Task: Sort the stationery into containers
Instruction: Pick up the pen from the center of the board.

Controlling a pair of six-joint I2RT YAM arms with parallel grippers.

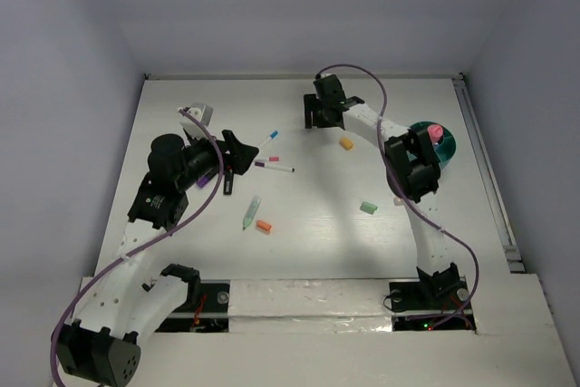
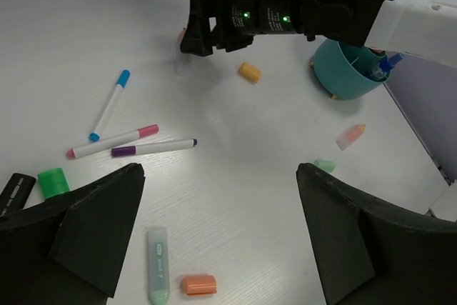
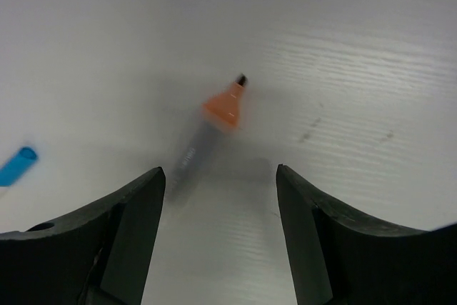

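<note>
My left gripper is open and empty, held above the table left of centre. Ahead of it lie a blue-capped marker, a pink-capped marker and a purple-capped marker. Below it lie a pale green pen and an orange eraser. My right gripper is open and empty at the far middle, low over a blurred orange-tipped marker. The teal holder stands at the far right with a pink piece inside.
A yellow-orange eraser lies near the right gripper. A green eraser and a small peach piece lie near the right arm. A green piece sits beside a black item. White walls enclose the table.
</note>
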